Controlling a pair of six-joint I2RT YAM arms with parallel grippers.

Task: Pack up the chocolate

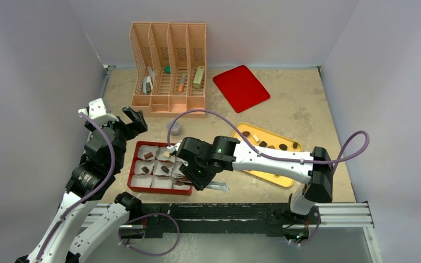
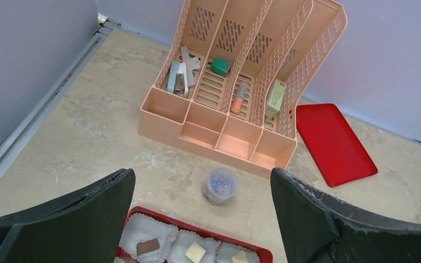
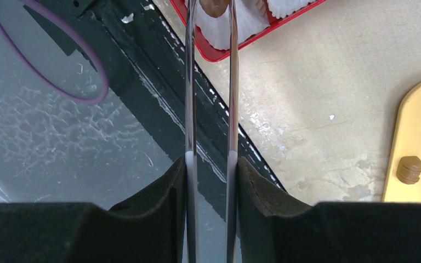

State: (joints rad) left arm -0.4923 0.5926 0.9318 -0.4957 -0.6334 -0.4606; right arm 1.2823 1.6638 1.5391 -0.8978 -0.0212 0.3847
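A red box [image 1: 133, 185] lined with white paper cups holds several chocolate pieces, such as a brown one [image 1: 148, 155]. More chocolate [image 1: 283, 147] lies on the yellow tray [image 1: 268, 176]. My right gripper [image 1: 197, 176] is over the box's near right corner. It is shut on metal tongs [image 3: 190, 82], and a brown chocolate [image 3: 214, 6] sits between the tong tips, over a paper cup. My left gripper [image 1: 134, 120] is open and empty, above the table behind the box. In the left wrist view it [image 2: 203, 181] looks down on a brown piece [image 2: 147, 246] and a cream piece [image 2: 195, 252].
A peach desk organizer [image 1: 170, 71] with small items stands at the back. A red lid [image 1: 241, 86] lies to its right. A small jar of paper clips [image 2: 219, 186] stands behind the box. The black rail [image 3: 142, 71] runs along the near edge.
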